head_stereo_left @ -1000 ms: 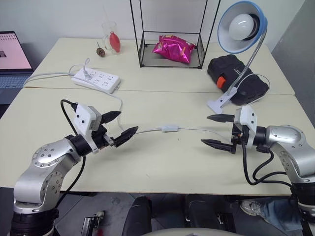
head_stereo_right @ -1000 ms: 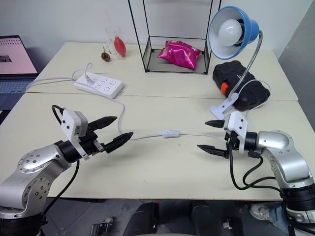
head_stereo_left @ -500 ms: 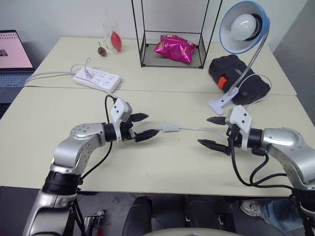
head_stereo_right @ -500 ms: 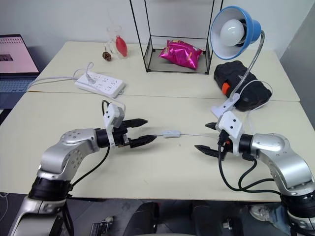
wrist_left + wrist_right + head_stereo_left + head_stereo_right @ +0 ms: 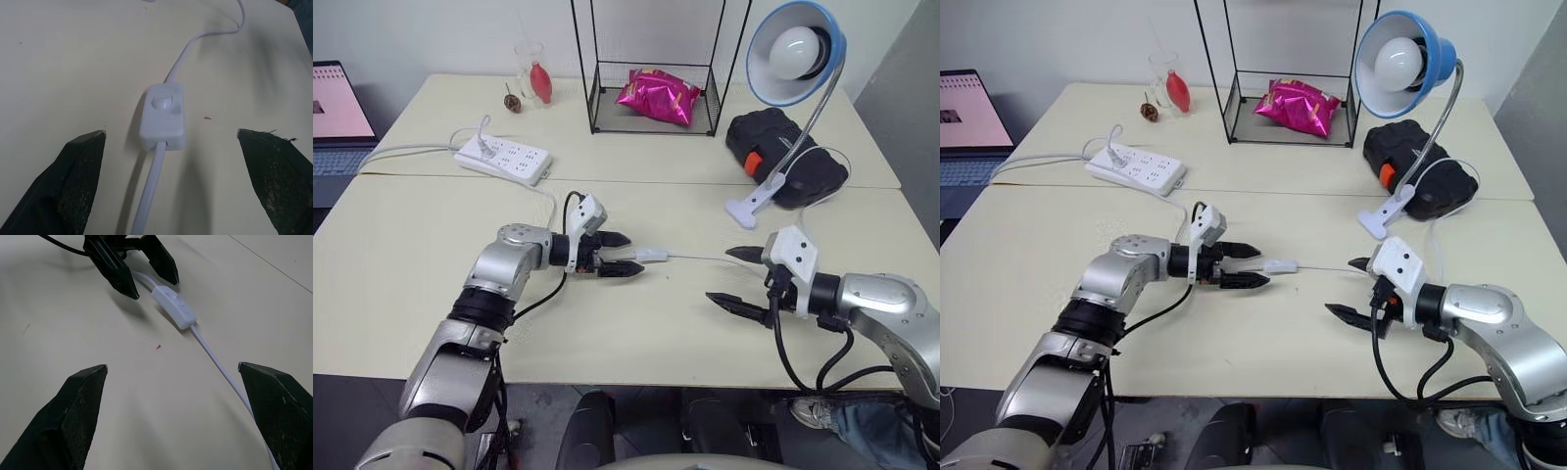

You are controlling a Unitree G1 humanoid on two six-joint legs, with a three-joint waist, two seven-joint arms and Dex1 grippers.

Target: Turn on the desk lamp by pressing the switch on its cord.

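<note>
The small white switch (image 5: 653, 255) lies flat on the front table, its thin white cord (image 5: 705, 258) running off to both sides. My left gripper (image 5: 634, 254) is open and points right. Its fingertips straddle the cord at the switch's left end without touching it. In the left wrist view the switch (image 5: 164, 115) sits centred just ahead of the two black fingers (image 5: 78, 176). My right gripper (image 5: 719, 274) is open farther right, nothing between its fingers, pointing at the switch (image 5: 173, 307). The desk lamp (image 5: 795, 54) stands unlit at the back right on its clip base (image 5: 744, 211).
A white power strip (image 5: 504, 159) lies at the back left, a laptop (image 5: 333, 108) beyond the table's left edge. A black wire rack (image 5: 597, 98) holds a pink bag (image 5: 656, 96). A black case (image 5: 783, 157) sits behind the lamp's clip, a glass (image 5: 533, 73) at the far back.
My left arm has swung right and forward along the cord, bringing its open fingers up to the switch. The right gripper has drawn back slightly toward me.
</note>
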